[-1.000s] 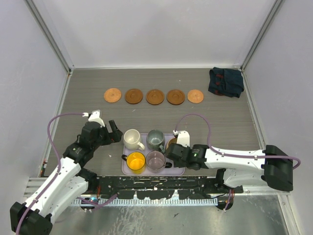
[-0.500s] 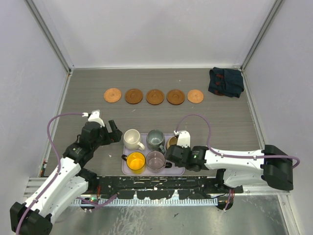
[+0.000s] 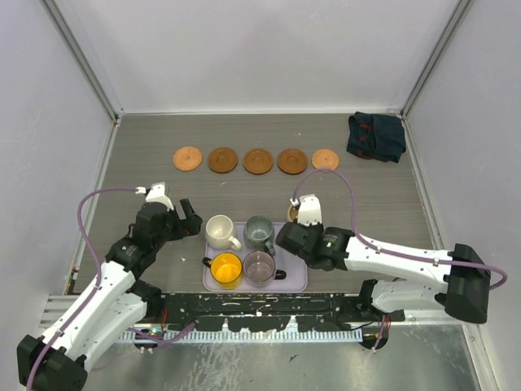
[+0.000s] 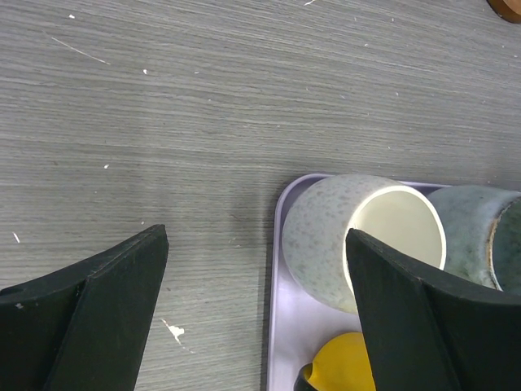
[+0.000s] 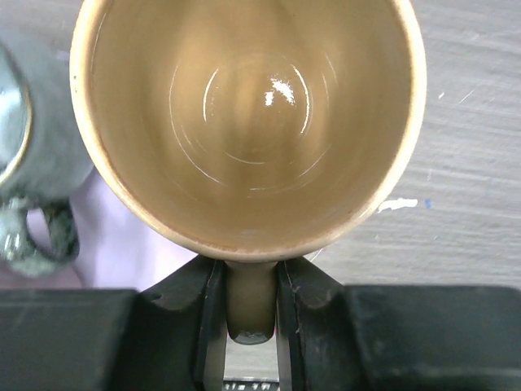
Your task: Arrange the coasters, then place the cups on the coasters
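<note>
Grey wood-grain table (image 3: pixel 366 195). Lavender tray (image 3: pixel 297 281) near centre, holding four cups (image 3: pixel 220 230). Five coasters (image 3: pixel 258 160) in a far row. Right gripper (image 5: pixel 251 301) clamps tan cup (image 5: pixel 248 122) by its handle at the tray's far-right corner. Left gripper (image 4: pixel 254 244) wide open, just left of the tray.

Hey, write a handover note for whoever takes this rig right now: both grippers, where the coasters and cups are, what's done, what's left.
Left gripper: open, empty, at the left edge of the lavender tray, near the cream cup.
Right gripper: shut on the beige cup, pinching its handle, at the tray's far right corner.
Coasters: all five in a row beyond the tray, all bare.
In the tray: cream cup, grey-green cup, yellow cup, purple glass cup.
Done: coasters arranged.
Left: set the beige cup on a coaster, then the other four.
</note>
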